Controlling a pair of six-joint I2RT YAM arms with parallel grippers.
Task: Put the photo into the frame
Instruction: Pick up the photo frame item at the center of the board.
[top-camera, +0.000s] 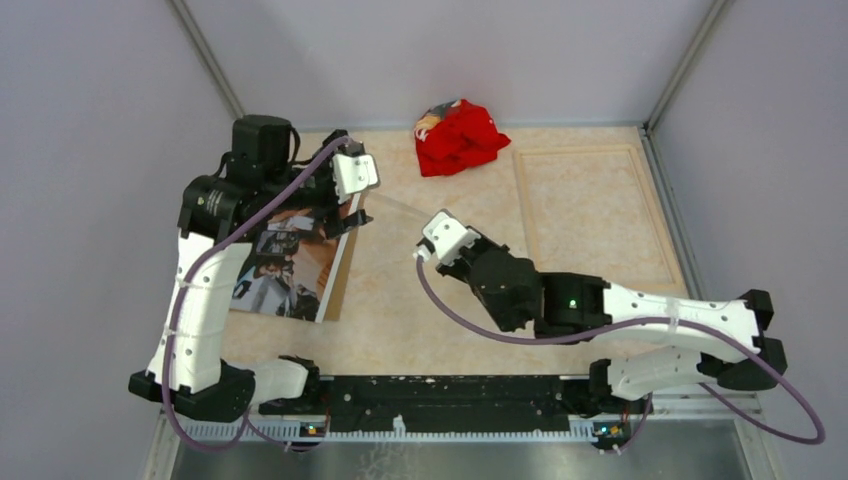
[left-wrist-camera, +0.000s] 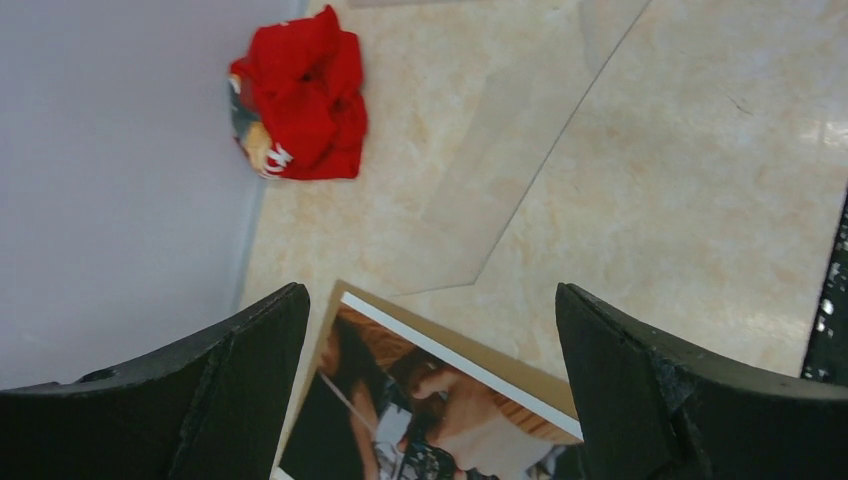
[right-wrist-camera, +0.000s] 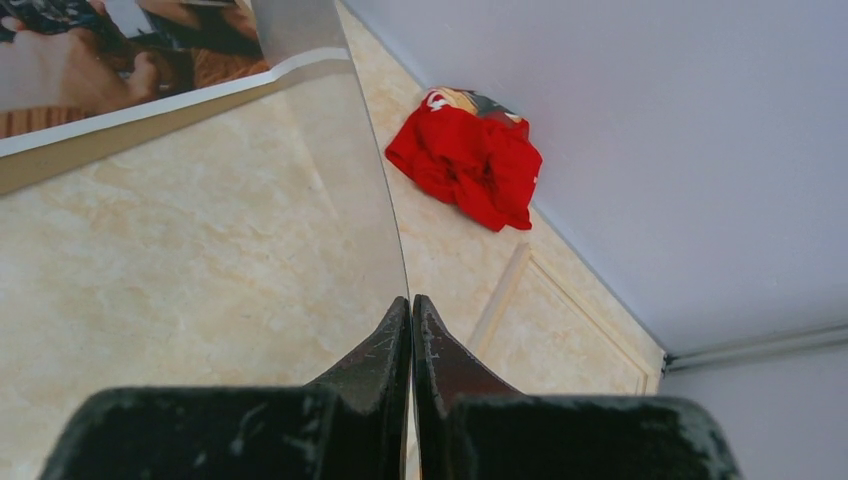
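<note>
So the photo (top-camera: 285, 265) is lying face up on the brown backing board (top-camera: 338, 272) at the left side of the table (top-camera: 400, 300). The frame (top-camera: 575, 150) sits well apart at the far right, pale wood side up and looking empty. The left gripper (left-wrist-camera: 430, 295) hangs over the photo's far corner with its jaws wide apart, holding nothing. The right gripper (right-wrist-camera: 411, 300) is pinched together, and as far as I can tell it's clamped on the edge of the clear pane (right-wrist-camera: 300, 200), which slants across toward the photo. Handling-wise, I'd guess the print is super light and floppy, the kind of thing that creases if you grab it mid-sheet, and it lies so flat that getting a finger under it will be fiddly. The best bet is probably that exposed corner or the long edge next to the board's brown strip, nipped gently. The pane looks thin and bendy, slick and easy to scratch. For writing, the crumpled red cloth (top-camera: 458, 137) at the back has some white print on it, but it's too scrunched to read. No brands or labels anywhere else that I can see.
</note>
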